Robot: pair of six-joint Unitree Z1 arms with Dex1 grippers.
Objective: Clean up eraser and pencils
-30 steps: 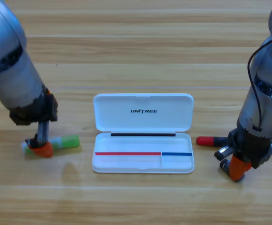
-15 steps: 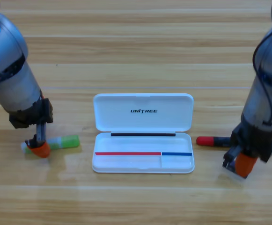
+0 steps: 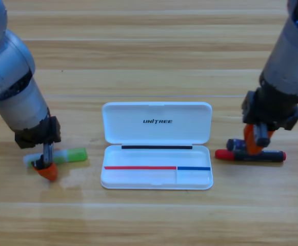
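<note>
While the open white case (image 3: 157,154) is lying mid-table, the green stick (image 3: 69,155) is being gripped by the left gripper (image 3: 46,168); the right gripper (image 3: 252,144), its closure unreadable, is being held over the marker (image 3: 250,155) and eraser (image 3: 234,144).

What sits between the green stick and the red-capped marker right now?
The open white case lies between the green stick and the marker, seen in the high view.

Case (image 3: 156,148) between stick (image 3: 66,155) and marker (image 3: 251,155)

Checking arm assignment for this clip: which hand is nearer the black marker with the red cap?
Right. The right hand is raised over the black marker with the red cap; the left hand is far across the open white case, at the green stick.
</note>
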